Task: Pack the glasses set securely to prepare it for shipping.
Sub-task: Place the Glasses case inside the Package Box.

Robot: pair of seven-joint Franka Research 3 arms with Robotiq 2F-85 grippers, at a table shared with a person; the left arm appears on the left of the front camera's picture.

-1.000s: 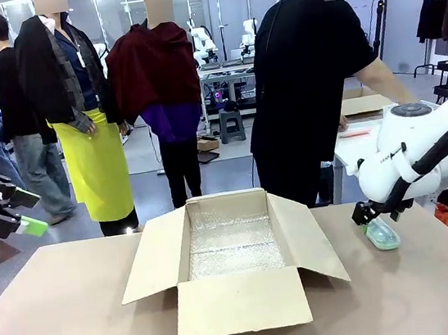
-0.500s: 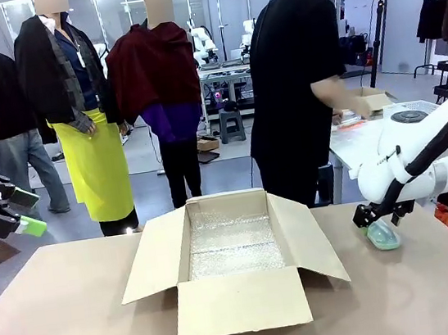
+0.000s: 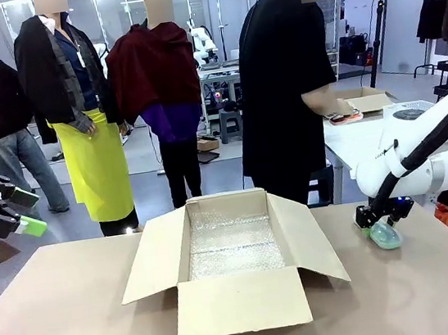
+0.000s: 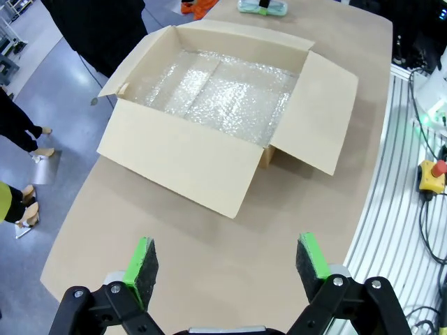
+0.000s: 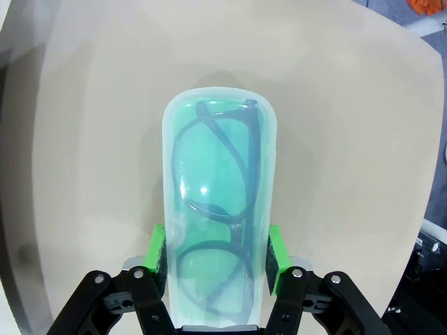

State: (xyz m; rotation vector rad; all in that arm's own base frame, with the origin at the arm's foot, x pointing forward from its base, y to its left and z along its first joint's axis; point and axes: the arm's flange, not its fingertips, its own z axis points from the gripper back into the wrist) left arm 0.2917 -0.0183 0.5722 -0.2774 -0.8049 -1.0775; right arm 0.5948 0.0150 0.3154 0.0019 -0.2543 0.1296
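Mint-green tint shows through the clear oblong case [image 5: 218, 209], with dark-rimmed spectacles inside. It lies flat on the table [image 3: 79, 319] just right of the cardboard box [image 3: 242, 301], and the right gripper [image 5: 216, 252] is clamped across one end. The box stands open, flaps spread, with bubble wrap [image 3: 232, 245] lining its floor. Off to the box's left, the left gripper [image 4: 227, 262] hangs with jaws spread, holding nothing.
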